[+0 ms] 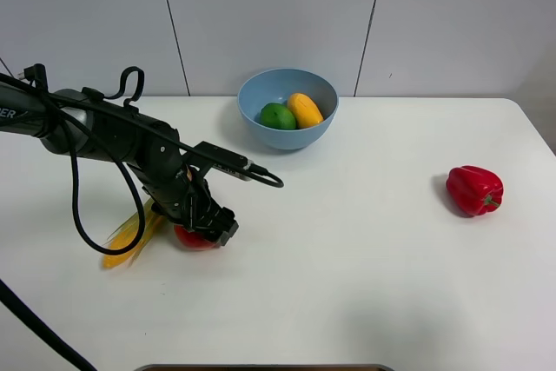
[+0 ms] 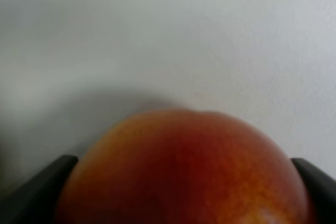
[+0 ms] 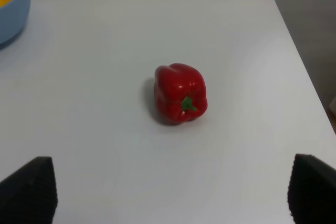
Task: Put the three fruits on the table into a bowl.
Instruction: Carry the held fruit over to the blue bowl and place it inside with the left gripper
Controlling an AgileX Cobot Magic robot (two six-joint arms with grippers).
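Toward the near left of the counter, the left gripper is down on the apple, which shows in the high view only as a red patch under the black gripper. The left wrist view shows it closely: the apple fills the space between the two dark fingers, one against each side, so the gripper is closed on the fruit. The apple appears to sit on the counter, though I cannot tell for sure whether it is lifted. A corn cob lies just to the left of the apple, partly under the arm.

At the far middle stands the blue bowl, well apart from the apple, with the lime and the mango side by side inside it. A red pepper lies alone at the right.

The right gripper shows only in its own wrist view, spread wide and holding nothing, with the pepper on the counter beyond it.
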